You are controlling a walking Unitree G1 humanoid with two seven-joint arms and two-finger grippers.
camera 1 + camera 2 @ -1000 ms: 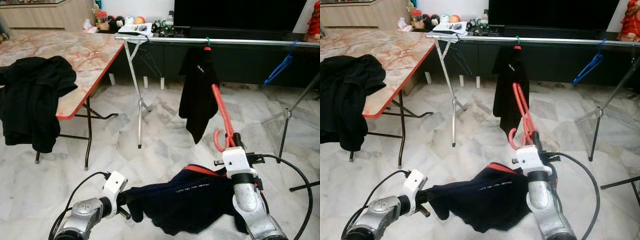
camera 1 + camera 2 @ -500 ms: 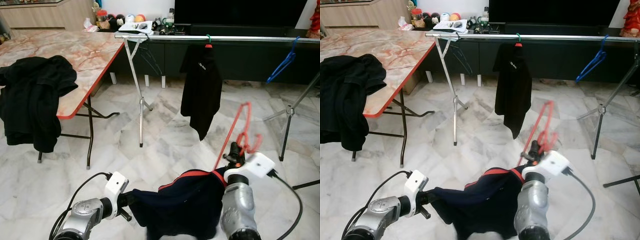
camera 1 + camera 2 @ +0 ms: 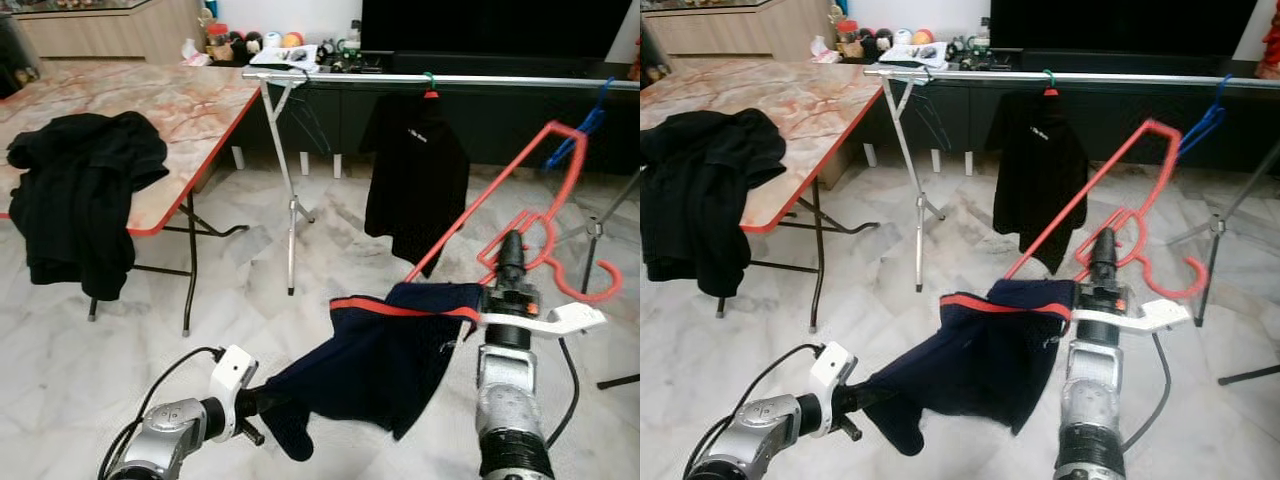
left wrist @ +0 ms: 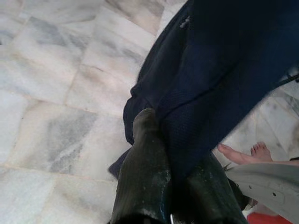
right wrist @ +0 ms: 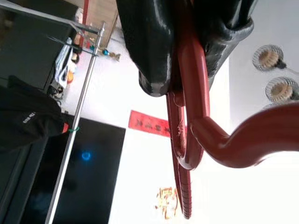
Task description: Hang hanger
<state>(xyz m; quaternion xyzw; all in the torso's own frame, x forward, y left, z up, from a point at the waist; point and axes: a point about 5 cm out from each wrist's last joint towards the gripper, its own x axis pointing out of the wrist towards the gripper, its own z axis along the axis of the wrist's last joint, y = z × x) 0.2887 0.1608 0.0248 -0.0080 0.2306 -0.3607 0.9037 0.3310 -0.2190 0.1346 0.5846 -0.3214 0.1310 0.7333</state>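
Observation:
My right gripper is shut on a red hanger, held upright low in front of me with the hook end pointing right. A navy garment with red trim hangs from the hanger's lower arm and slopes down to the left. There my left gripper is shut on its lower corner, well above the floor. Ahead runs a silver clothes rail with a black shirt on a hanger and an empty blue hanger.
A marble-topped folding table stands to the left with black clothing draped over its edge. The rail's stand legs and a tripod leg reach the floor. A person's bare foot rests on the tiles in the left wrist view.
My right gripper has swung the red hanger up and round, so its hook now points right. The navy garment has lifted and stretched out between the two grippers. The camera has shifted slightly.

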